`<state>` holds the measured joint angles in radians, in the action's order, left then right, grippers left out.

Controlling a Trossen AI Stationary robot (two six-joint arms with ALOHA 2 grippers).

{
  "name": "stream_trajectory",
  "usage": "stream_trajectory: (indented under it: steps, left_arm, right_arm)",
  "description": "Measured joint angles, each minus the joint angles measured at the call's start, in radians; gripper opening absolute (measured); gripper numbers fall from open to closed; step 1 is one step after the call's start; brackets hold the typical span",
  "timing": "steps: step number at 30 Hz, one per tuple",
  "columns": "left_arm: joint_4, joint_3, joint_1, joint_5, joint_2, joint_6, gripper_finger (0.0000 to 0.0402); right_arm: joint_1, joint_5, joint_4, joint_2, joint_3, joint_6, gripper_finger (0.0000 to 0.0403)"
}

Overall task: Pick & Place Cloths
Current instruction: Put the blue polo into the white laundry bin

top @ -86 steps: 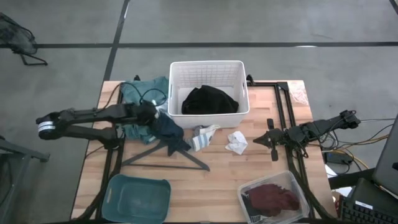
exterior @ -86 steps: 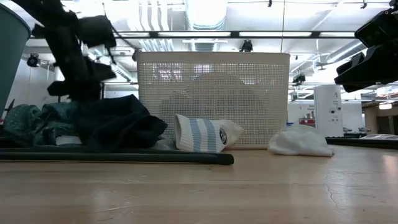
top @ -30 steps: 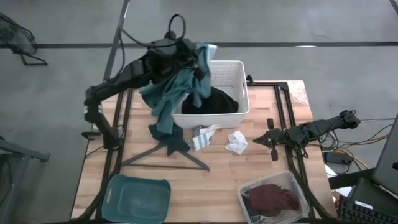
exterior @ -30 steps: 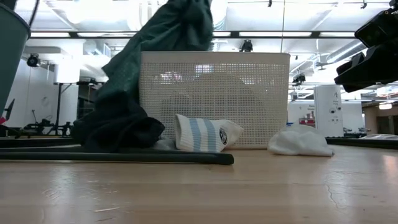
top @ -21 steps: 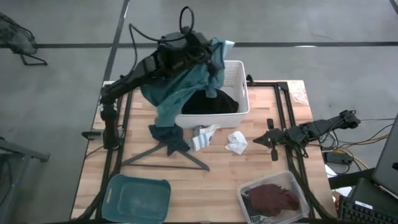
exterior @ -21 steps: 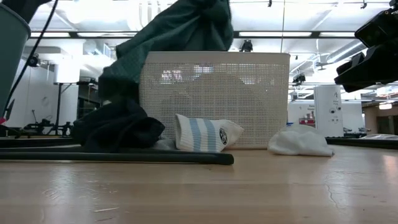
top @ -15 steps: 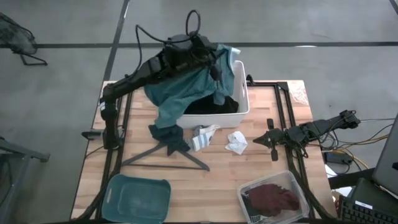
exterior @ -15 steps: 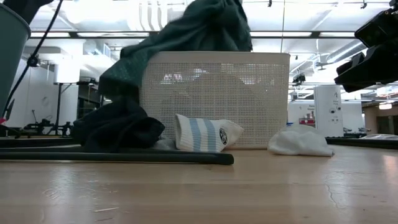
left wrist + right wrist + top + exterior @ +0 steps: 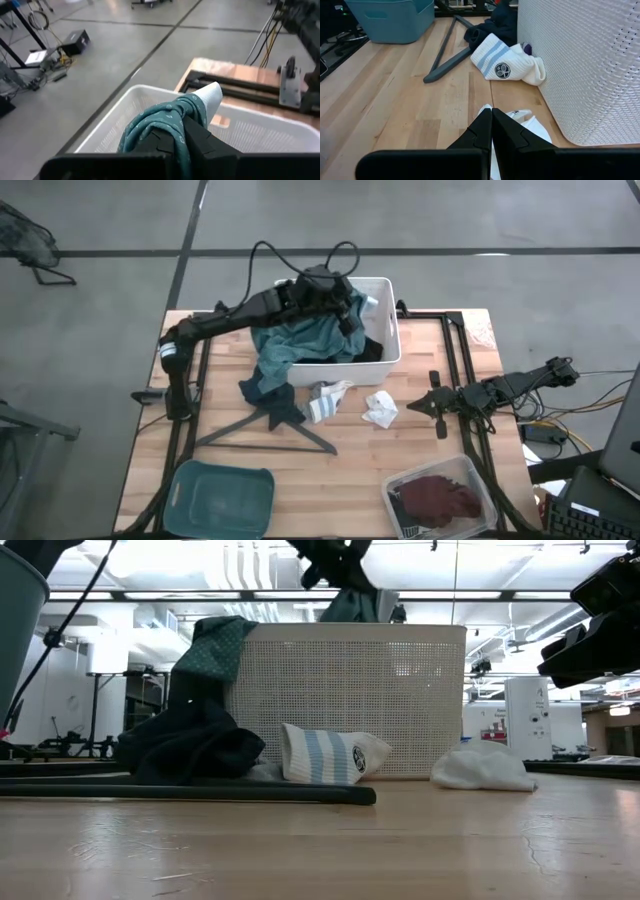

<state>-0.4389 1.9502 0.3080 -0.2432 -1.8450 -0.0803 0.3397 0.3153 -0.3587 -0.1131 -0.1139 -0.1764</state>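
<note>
My left gripper hangs over the white basket, shut on the large teal-green cloth. The cloth's trailing part drapes over the basket's left wall toward the navy cloth on the table. A black cloth lies inside the basket. The striped sock and the small white cloth lie in front of the basket. My right gripper waits, shut, just right of the white cloth. My left gripper pinches a bunched fold of the teal-green cloth between its two fingers, coming from above and slanting down. The cloth hangs below the fingers into the basket, slack, and its far part rests over the basket's left wall.
A dark grey hanger lies on the table near the navy cloth. A teal bin sits at the near left. A clear container holding a maroon cloth sits at the near right. Bare wood lies between them.
My left gripper has carried the teal-green cloth toward the table's right and down over the basket. The cloth, which hung high and stretched, now sags into the basket, with its tail still over the left wall. The navy cloth stays put.
</note>
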Motion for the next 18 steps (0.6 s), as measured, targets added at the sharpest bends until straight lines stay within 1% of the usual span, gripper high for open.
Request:
stream_trajectory:
  steps: [18]
  left_arm:
    - [0.023,-0.135,0.004,0.0,0.0,0.004,0.0016]
  right_arm:
    - [0.0,0.0,0.0,0.0,0.0,0.0,0.0008]
